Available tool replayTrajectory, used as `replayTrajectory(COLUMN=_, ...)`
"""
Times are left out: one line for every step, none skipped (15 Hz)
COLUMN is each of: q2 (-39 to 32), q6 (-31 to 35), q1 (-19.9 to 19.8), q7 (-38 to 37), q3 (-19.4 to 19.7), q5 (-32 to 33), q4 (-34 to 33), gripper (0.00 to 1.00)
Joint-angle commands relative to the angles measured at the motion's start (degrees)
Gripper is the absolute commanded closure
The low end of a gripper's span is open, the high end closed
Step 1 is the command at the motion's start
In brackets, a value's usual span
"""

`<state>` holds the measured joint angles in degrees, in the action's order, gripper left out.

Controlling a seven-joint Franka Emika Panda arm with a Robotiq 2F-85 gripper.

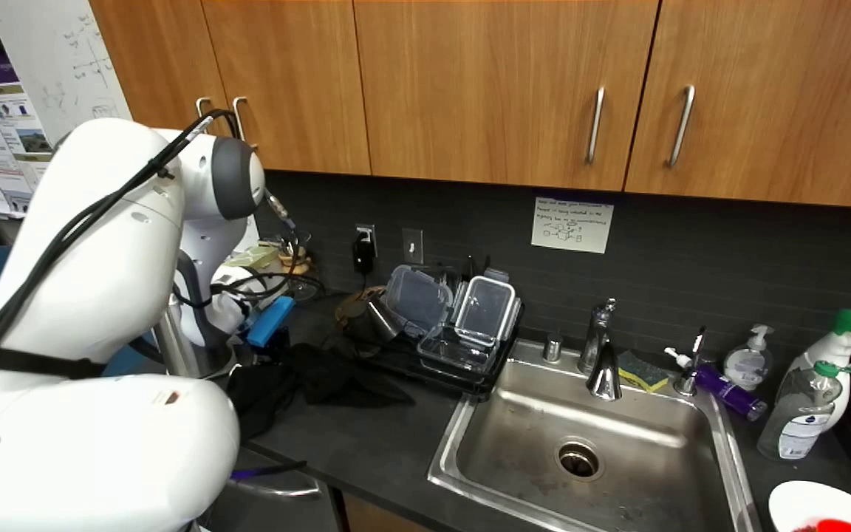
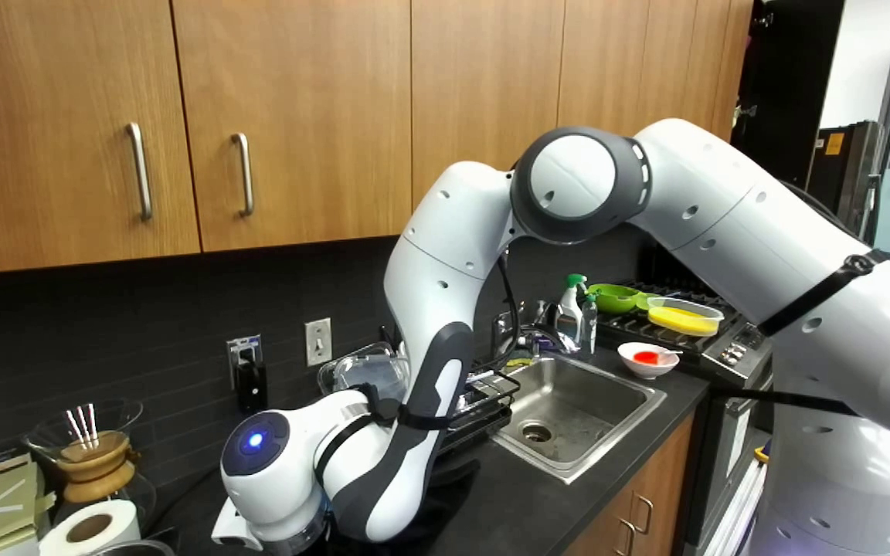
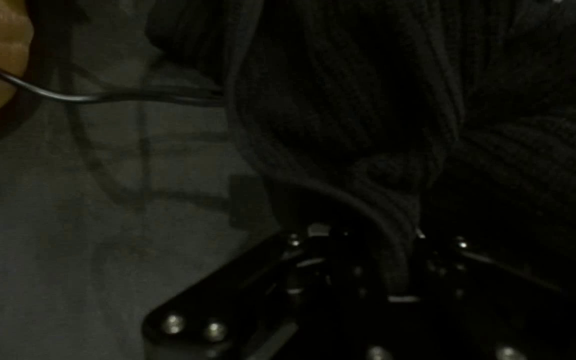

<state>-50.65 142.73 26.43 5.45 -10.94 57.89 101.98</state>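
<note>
A dark ribbed knitted cloth [image 3: 338,100] fills the middle and right of the wrist view. My gripper [image 3: 378,265] is shut on a fold of it, which runs down between the two fingers. In an exterior view the dark cloth [image 1: 344,377] lies crumpled on the black counter [image 1: 366,443], left of the dish rack [image 1: 470,377]. My gripper [image 1: 270,347] is at its left end there, dark against dark and hard to make out. In an exterior view the arm hides much of the cloth [image 2: 449,494], and the gripper's fingers are below the picture's edge.
A steel sink [image 1: 580,458] with a faucet [image 1: 603,355] is right of the rack. Clear containers [image 1: 481,310] and a metal cup [image 1: 381,318] stand at the rack. A coffee carafe [image 2: 97,463] and paper roll [image 2: 90,533] are near the wrist. A black cable [image 3: 93,97] crosses the counter.
</note>
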Motion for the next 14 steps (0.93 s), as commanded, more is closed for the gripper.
replayTrajectory(q2=-1.94, q6=-3.61, q1=-1.08, q7=5.55, q3=-0.69, q5=-1.63, q4=-3.79, gripper=0.98)
replayTrajectory(q2=-2.31, q6=-4.47, q1=-1.21, q7=6.80, q3=-0.76, q5=-2.03, q4=-4.72, gripper=0.98)
replayTrajectory(q2=-2.82, q6=-5.22, q1=-1.25, q7=7.95, q3=-0.79, q5=-2.33, q4=-5.85, gripper=0.98)
replayTrajectory(q2=-3.24, q6=-5.89, q1=-1.28, q7=8.96, q3=-0.83, q5=-2.54, q4=-6.79, gripper=0.98)
replayTrajectory(q2=-3.74, q6=-6.50, q1=-1.24, q7=10.03, q3=-0.87, q5=-2.82, q4=-7.91, gripper=0.98)
replayTrajectory(q2=-4.24, q6=-7.01, q1=-1.21, q7=11.05, q3=-0.91, q5=-3.09, q4=-8.92, gripper=0.98)
replayTrajectory(q2=-4.69, q6=-7.46, q1=-1.16, q7=11.94, q3=-0.98, q5=-3.26, q4=-9.85, gripper=0.98)
replayTrajectory(q2=-5.31, q6=-7.95, q1=-1.08, q7=12.91, q3=-1.02, q5=-3.37, q4=-11.08, gripper=0.98)
replayTrajectory(q2=-5.79, q6=-8.38, q1=-1.01, q7=13.82, q3=-1.11, q5=-3.50, q4=-12.09, gripper=0.98)
replayTrajectory(q2=-6.29, q6=-8.79, q1=-0.94, q7=14.61, q3=-1.17, q5=-3.65, q4=-13.11, gripper=0.98)
replayTrajectory(q2=-6.81, q6=-9.29, q1=-0.91, q7=15.60, q3=-1.29, q5=-3.99, q4=-14.20, gripper=0.98)
replayTrajectory(q2=-7.24, q6=-9.92, q1=-0.86, q7=16.49, q3=-1.41, q5=-4.32, q4=-15.21, gripper=0.98)
replayTrajectory(q2=-7.75, q6=-10.41, q1=-0.84, q7=17.38, q3=-1.53, q5=-4.58, q4=-16.31, gripper=0.98)
replayTrajectory(q2=-8.22, q6=-10.91, q1=-0.81, q7=18.29, q3=-1.61, q5=-4.92, q4=-17.45, gripper=0.98)
